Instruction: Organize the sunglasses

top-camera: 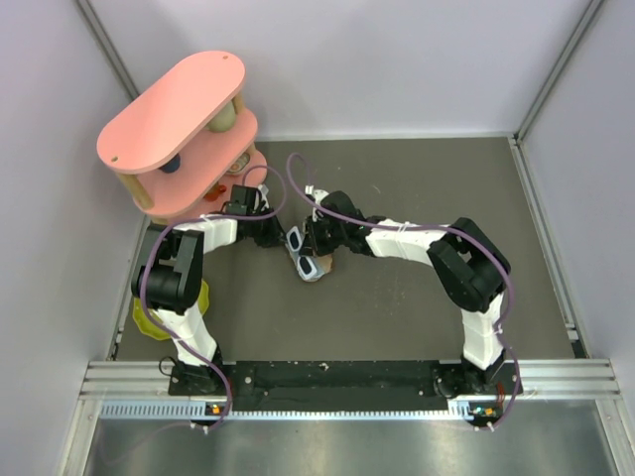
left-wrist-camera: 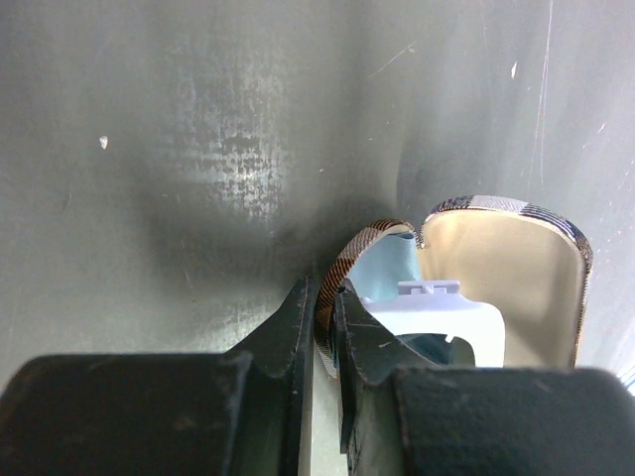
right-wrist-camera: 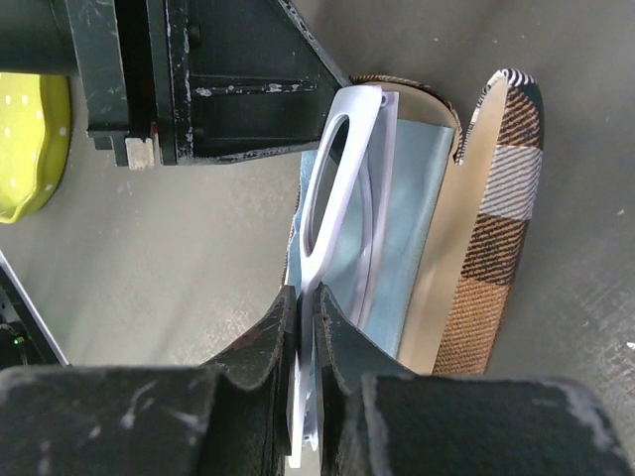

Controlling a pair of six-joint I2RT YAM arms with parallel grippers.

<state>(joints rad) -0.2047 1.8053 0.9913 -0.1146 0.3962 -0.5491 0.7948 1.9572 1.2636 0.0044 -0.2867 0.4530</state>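
Right wrist view, centre of frame: your right gripper [right-wrist-camera: 306,302] has its jaws pinched on the white frame of the sunglasses [right-wrist-camera: 335,188]. They stand on edge over the light blue cloth [right-wrist-camera: 412,228] inside the open plaid case [right-wrist-camera: 496,248]. Left wrist view, lower centre: your left gripper [left-wrist-camera: 322,297] has its jaws clamped on the case's plaid rim. A yellow dish [right-wrist-camera: 30,139] lies at upper left of the right wrist view.

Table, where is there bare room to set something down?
Free: the right side, between the right arm and the wall, and the far strip right of the pink shelf. Crowded: the middle, around the case and sunglasses, and the left by the shelf.
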